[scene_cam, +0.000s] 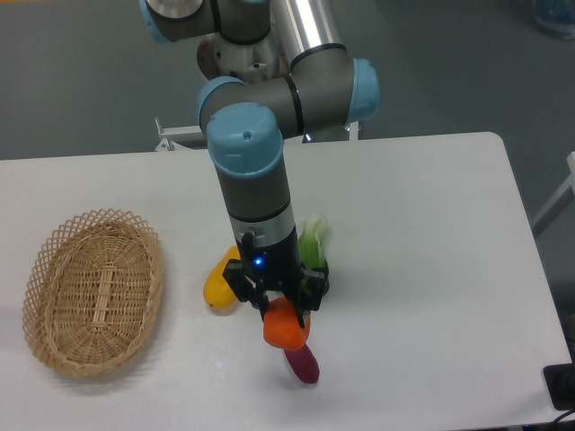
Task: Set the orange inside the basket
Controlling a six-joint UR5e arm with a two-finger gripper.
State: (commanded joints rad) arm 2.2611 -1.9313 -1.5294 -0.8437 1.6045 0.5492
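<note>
Now the end effector [286, 316] is clamped on the orange [286, 329], low over the worktop [431, 269]. Next, judging by layout: carry it left to the basket [54, 260].

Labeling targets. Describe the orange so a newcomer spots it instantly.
Start at the arm over the white table and follow it down to the hand. The orange sits right at its fingertips: small, round, bright orange. The yellow fruit is elongated, the purple vegetable oblong.
</note>
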